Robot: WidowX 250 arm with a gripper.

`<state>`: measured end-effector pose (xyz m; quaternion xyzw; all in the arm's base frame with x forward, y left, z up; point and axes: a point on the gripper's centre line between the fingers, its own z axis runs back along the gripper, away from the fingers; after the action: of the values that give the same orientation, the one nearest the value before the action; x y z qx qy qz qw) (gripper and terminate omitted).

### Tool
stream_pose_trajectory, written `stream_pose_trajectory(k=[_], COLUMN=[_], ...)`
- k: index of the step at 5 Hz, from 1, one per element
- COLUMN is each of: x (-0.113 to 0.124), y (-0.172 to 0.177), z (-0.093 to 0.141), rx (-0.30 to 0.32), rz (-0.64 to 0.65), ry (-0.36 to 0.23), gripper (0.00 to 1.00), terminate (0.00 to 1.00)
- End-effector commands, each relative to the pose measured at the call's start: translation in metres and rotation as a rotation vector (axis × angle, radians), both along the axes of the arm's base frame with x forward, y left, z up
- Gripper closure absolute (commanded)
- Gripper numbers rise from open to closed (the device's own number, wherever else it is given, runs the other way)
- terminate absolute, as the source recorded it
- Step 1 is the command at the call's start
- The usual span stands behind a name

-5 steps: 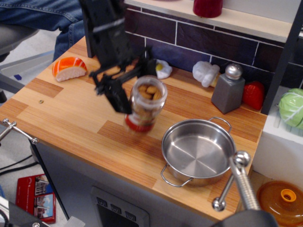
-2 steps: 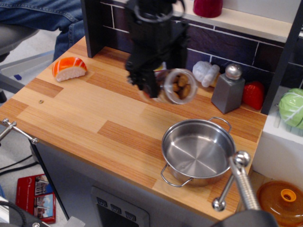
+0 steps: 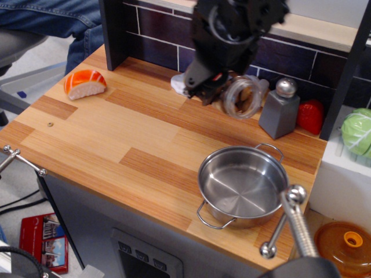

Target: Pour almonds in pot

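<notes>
My gripper is shut on the clear plastic jar and holds it in the air, tipped on its side with its open mouth facing the camera. The image is blurred, but I can make out almonds inside. The jar hangs above the counter behind the steel pot, toward its far edge. The pot is shallow, shiny and empty, with two wire loop handles, and stands on the wooden counter at the front right.
A grey shaker, a white garlic toy and a strawberry stand by the tiled back wall. A salmon sushi toy lies at the far left. An orange lidded pot sits low right. A metal screw clamp stands at the front right.
The gripper has lifted the jar from the middle of the counter and carried it right and back, tipping it from upright onto its side.
</notes>
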<state>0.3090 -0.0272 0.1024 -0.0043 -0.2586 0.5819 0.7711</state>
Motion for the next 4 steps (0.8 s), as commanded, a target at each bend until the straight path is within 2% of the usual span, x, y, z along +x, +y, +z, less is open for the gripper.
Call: stream_pose_trajectory(k=[1, 2, 3, 4], x=[-0.009, -0.019, -0.023, -0.023], y=[-0.01, -0.012, -0.01, -0.012], z=[0.014, 0.01, 0.006, 0.007], rx=[0.116, 0.233, 0.301, 0.343], rz=[-0.085, -0.168, -0.201, -0.217], ry=[-0.11, -0.167, -0.215, -0.261], gripper=[1.0, 1.0, 1.0, 1.0], terminate=[0.0, 0.0, 0.0, 0.0])
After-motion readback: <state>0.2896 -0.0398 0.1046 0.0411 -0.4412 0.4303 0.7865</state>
